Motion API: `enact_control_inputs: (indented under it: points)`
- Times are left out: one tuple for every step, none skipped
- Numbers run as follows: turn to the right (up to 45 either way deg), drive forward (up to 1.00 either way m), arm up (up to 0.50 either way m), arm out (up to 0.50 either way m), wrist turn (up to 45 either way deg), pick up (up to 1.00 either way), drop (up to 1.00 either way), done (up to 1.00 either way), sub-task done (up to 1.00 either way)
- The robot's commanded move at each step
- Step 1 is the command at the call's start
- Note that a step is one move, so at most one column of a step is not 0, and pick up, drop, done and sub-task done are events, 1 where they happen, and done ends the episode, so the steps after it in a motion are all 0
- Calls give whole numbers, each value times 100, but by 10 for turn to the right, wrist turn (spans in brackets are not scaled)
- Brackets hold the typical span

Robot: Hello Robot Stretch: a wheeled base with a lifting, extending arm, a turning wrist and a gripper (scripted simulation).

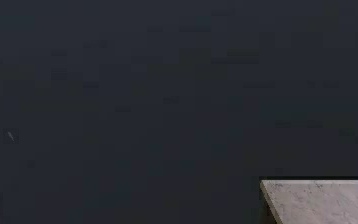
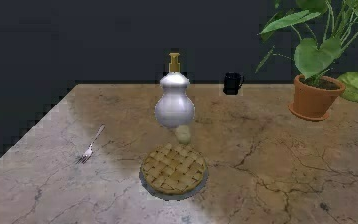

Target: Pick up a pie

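Pincer width and hold cannot be told from these views. Pie [image 2: 173,170], round with a brown lattice top, sits on the marble counter [image 2: 277,150] in the lower middle of the arm side view, close to the counter's near edge. Just behind it, toward the middle of the frame, stands an upright pale bottle [image 2: 173,100] with a gold pump top; whether the two touch is unclear. A fork [image 2: 91,146] lies on the counter to the pie's left, well apart from it. A dark mug [image 2: 232,84] stands near the far edge, right of the bottle. A leafy plant in an orange pot [image 2: 317,96] occupies the upper right. In the forward view, a corner of the counter [image 1: 317,200] shows at the lower right against a dark background.
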Motion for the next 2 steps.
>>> enact_control_inputs:
  points:
    - [0,0,50,0,0,0,0,0,0]
    - [0,0,38,0,0,0,0,0,0]
